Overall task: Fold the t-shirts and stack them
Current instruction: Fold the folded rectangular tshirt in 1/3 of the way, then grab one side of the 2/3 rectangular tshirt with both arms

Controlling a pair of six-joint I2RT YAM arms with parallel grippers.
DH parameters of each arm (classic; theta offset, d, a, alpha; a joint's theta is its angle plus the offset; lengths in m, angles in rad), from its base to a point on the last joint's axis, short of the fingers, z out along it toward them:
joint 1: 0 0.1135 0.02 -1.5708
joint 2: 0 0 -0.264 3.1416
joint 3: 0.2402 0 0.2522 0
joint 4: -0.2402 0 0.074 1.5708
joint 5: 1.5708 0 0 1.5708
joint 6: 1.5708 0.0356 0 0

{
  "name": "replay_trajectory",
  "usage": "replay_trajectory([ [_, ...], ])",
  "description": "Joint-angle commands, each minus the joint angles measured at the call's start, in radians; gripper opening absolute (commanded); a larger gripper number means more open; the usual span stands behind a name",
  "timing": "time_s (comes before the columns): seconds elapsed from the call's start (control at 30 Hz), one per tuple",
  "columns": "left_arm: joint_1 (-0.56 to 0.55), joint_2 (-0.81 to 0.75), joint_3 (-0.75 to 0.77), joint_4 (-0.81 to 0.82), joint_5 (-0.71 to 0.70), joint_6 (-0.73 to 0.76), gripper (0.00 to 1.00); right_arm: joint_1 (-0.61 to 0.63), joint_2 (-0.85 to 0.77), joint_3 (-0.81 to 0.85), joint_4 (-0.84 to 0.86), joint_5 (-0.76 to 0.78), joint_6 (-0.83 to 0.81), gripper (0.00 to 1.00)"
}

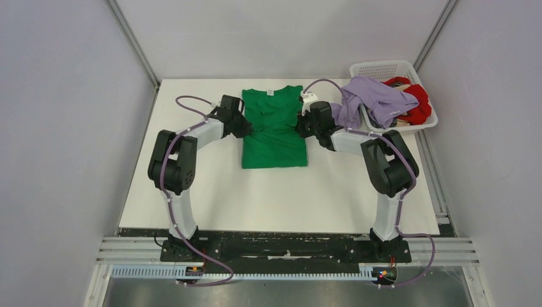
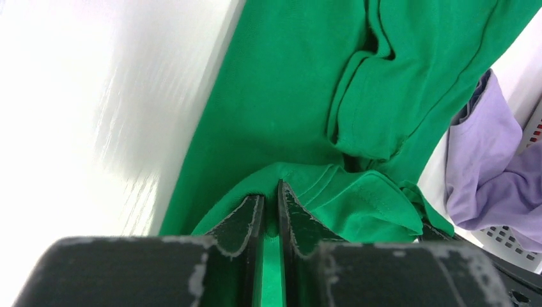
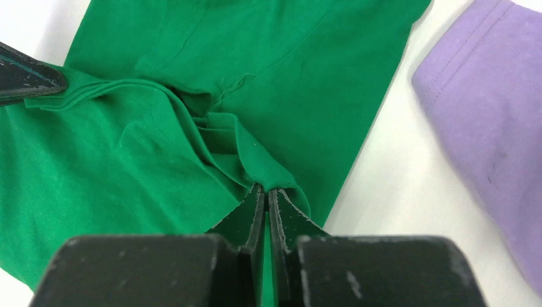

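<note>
Green t-shirt (image 1: 275,131): flat on the white desk (image 1: 275,192), between the two claws; both side edges drawn inward and rumpled.
Pointing: collar on the far side of the claws, hem on the side of the arm bases.
Long axis: collar to hem, running past both claws and away from the bases.
Left claw (image 2: 270,192): clenched on a fold of green cloth at the shirt's left edge; cloth shows between the nearly closed jaws.
Right claw (image 3: 266,192): clenched on a green fold at the shirt's right edge, facing the left claw across the shirt.
Basket (image 1: 383,67): white lattice, beyond and to the right of the right claw, at the desk's far corner.
Contents: lavender t-shirt (image 1: 374,99) bunched, spilling over the rim onto the desk just beside the right claw; red t-shirt (image 1: 418,102) inside, crumpled.
Hard to make out: red t-shirt largely covered by the lavender; pinched shirt edges hidden under the claws in the top view; both wrist views cut off collar and hem.
</note>
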Motion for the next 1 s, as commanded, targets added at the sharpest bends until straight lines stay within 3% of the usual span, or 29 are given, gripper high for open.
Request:
replay_trajectory([
  [0.0,0.013,0.032,0.068,0.013,-0.015,0.018,0.23,-0.016,0.039,0.070,0.062,-0.026,-0.010,0.08],
  [0.17,0.029,0.045,0.114,0.021,-0.021,0.024,0.69,-0.043,0.102,0.167,0.038,-0.013,0.023,0.45],
  [0.23,0.041,0.047,0.146,0.010,-0.014,0.025,0.76,-0.055,0.117,0.213,-0.010,-0.018,0.041,0.61],
  [0.33,0.047,0.022,0.159,0.010,0.004,0.038,0.99,-0.058,0.081,0.205,-0.032,-0.017,0.031,0.77],
  [0.37,0.046,0.004,0.154,0.014,0.013,0.047,1.00,-0.057,0.062,0.184,-0.030,-0.014,0.028,0.91],
  [0.4,0.045,-0.012,0.146,0.013,0.026,0.059,1.00,-0.058,0.033,0.156,-0.029,-0.003,0.027,0.98],
  [0.57,0.031,-0.149,-0.002,0.002,0.094,0.093,1.00,-0.058,-0.136,-0.044,-0.017,0.003,0.057,0.98],
  [0.83,-0.032,-0.438,-0.422,0.003,0.049,0.114,1.00,-0.034,-0.407,-0.452,0.114,-0.212,0.057,0.98],
  [0.97,-0.031,-0.473,-0.505,0.026,0.063,0.121,0.98,-0.032,-0.455,-0.572,0.170,-0.283,0.033,0.98],
])
